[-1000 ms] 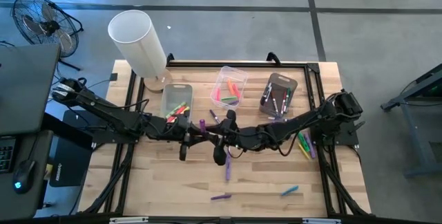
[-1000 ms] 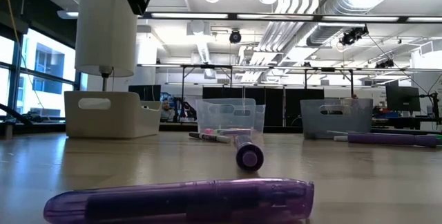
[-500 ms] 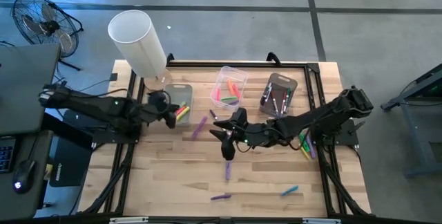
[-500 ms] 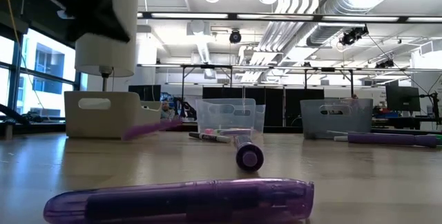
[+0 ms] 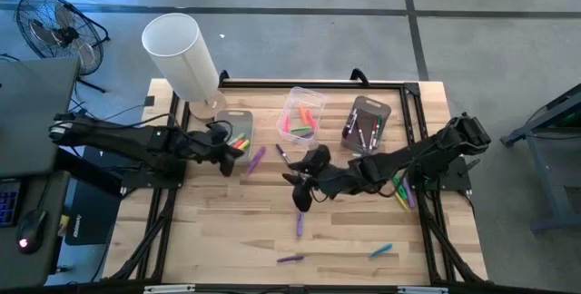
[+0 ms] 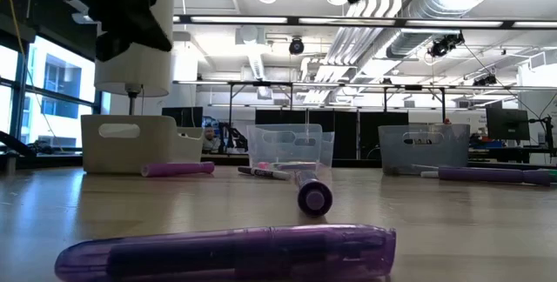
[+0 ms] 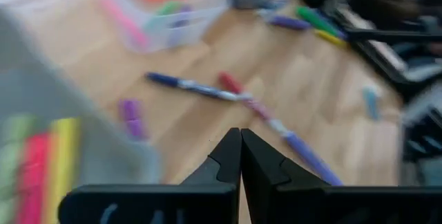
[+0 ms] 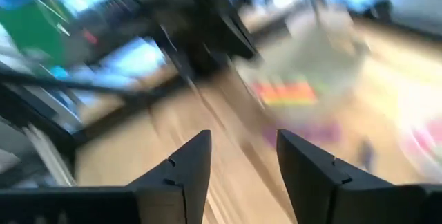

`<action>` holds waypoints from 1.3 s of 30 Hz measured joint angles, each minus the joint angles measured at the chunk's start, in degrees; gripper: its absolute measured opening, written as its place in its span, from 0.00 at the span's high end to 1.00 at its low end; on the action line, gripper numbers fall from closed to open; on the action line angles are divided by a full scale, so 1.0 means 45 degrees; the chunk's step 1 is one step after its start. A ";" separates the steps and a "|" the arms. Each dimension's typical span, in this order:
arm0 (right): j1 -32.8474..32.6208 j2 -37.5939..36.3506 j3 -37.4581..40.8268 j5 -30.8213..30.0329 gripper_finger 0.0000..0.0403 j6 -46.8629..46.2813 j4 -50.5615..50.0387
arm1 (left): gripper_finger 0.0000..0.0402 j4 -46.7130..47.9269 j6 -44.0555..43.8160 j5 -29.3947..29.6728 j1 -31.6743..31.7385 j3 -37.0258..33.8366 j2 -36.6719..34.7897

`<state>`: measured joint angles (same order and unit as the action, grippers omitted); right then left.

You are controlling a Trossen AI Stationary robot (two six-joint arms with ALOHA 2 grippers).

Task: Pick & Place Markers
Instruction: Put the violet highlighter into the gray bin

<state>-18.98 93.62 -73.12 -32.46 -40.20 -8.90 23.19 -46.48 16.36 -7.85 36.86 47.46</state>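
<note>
My left gripper [image 5: 228, 159] [image 7: 240, 144] is shut and holds nothing; it hovers at the near right corner of the grey left bin [image 5: 233, 132], which holds yellow, red and green markers. A purple marker [image 5: 256, 159] [image 6: 177, 169] lies flat on the table just right of it. My right gripper [image 5: 300, 191] [image 8: 238, 156] is open and empty above the table's middle. The clear middle bin [image 5: 302, 115] holds pink, orange and green markers. The grey right bin [image 5: 365, 123] holds dark ones.
Loose markers lie about: a dark one [image 5: 283, 155], purple ones [image 5: 299, 224] [image 5: 290, 259], a blue one [image 5: 380, 251], and several by the right edge [image 5: 400, 188]. A white cylindrical lamp [image 5: 182, 58] stands at the far left corner. Bare wood shows at the near left.
My left gripper has drawn back from the table's middle toward the left and far side, ending beside the left bin. A purple marker that was tilted in mid-air half a second ago now lies flat on the table next to that bin.
</note>
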 joint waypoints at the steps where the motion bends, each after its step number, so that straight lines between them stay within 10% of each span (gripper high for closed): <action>1: -0.0042 0.0000 0.0002 0.0181 0.64 -0.0770 -0.1127 | 1.00 -0.0349 0.0132 -0.0201 -0.0140 0.0006 0.0200; 10: -0.0678 -0.0290 0.2584 0.2642 0.98 -0.4339 -0.4014 | 1.00 -0.0047 -0.0073 -0.0112 -0.1593 0.1487 0.3794; 21: -0.0516 -0.4280 0.8327 0.2911 0.98 -0.5066 0.0489 | 1.00 0.6550 -0.4082 0.0517 -0.2916 0.5894 0.8590; 39: -0.0112 -0.8349 1.1249 0.3619 1.00 -0.2232 0.1340 | 0.84 0.4513 -1.2363 0.2283 -0.4344 0.3725 0.8830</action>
<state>-19.49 56.05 -22.50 -16.17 -50.25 -2.87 43.50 -102.11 26.63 -27.40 53.62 87.20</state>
